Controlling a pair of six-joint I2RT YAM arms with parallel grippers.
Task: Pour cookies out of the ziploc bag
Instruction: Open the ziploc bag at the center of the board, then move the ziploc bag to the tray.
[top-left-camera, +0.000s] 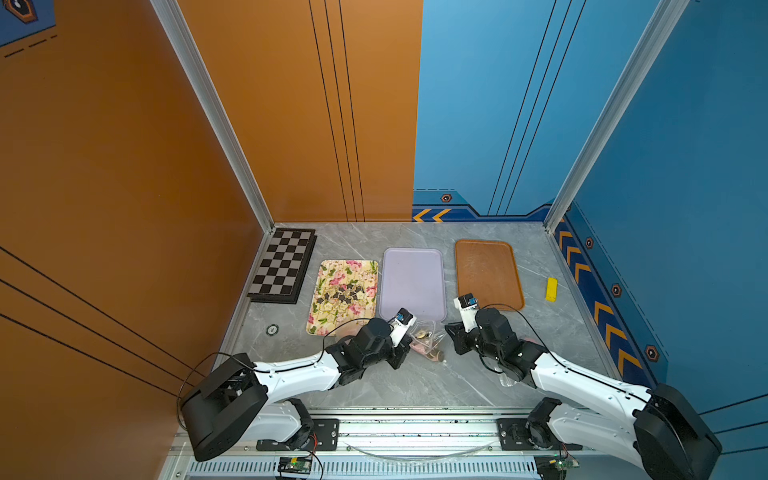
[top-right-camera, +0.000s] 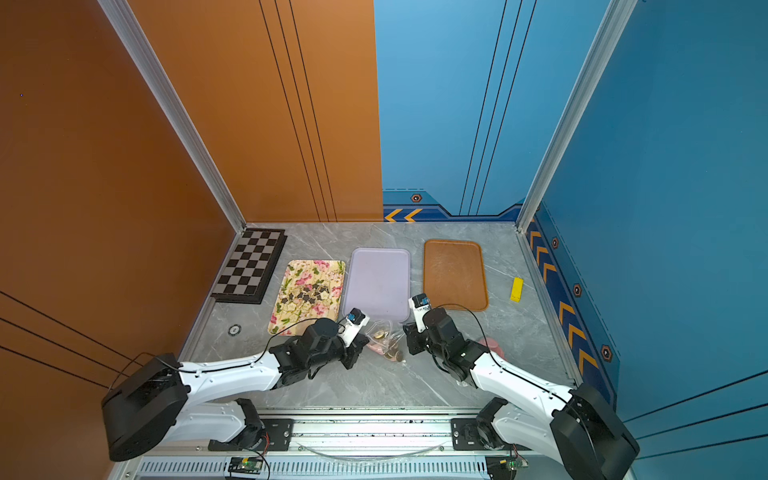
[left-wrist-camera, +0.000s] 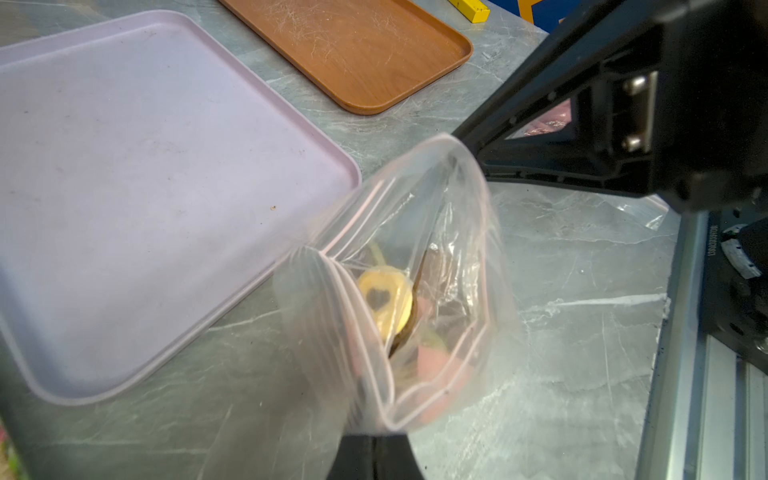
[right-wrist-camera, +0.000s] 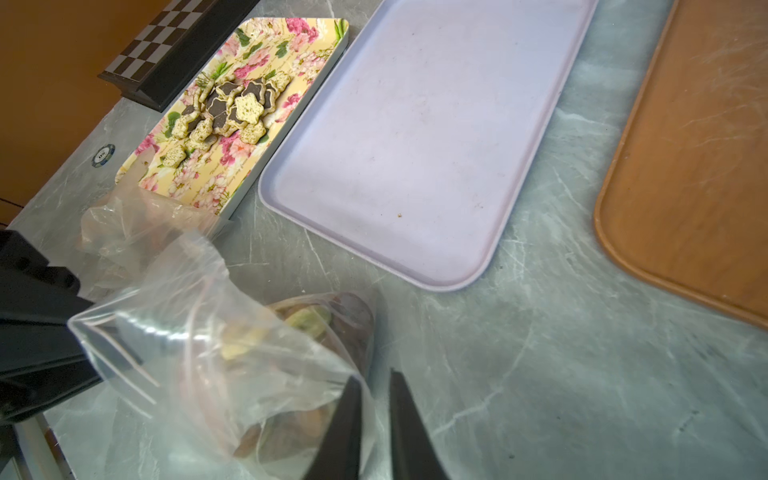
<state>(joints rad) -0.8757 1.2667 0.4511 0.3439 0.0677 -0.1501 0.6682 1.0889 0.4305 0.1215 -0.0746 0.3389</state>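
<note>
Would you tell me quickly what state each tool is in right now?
Left tool: closed, pinching the ziploc bag by its rim.
Right tool: open a little beside the bag, with no grip visible.

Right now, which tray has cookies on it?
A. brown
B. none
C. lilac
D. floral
D: star cookies lie piled on the floral tray; the lilac tray and brown tray hold none, and more sit in the bag.
</note>
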